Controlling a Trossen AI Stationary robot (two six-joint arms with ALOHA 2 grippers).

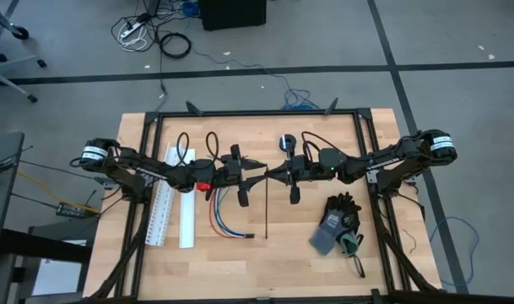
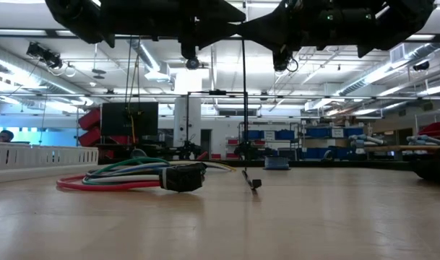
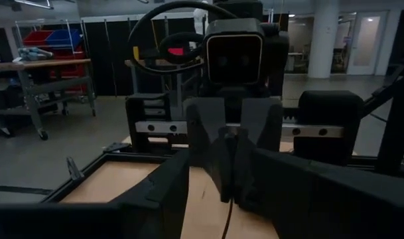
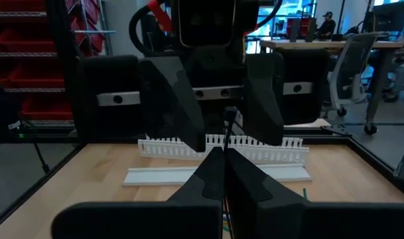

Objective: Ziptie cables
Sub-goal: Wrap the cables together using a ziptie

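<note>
Cables (image 1: 225, 221) lie loose on the tabletop (image 1: 282, 262), not yet strapped. Above them the right tool (image 1: 268, 175) is clamped on a ziptie (image 1: 265, 207) hanging to the wood; the left tool (image 1: 255, 164) stands half apart facing it. Judging by this, bundling remains entirely undone.

grey concrete floor (image 1: 459, 101) crossed by dark tape lines; loose cords (image 1: 147, 34) at 11 o'clock; blue bins (image 2: 328, 133) under long ceiling lights (image 2: 400, 68).
</note>
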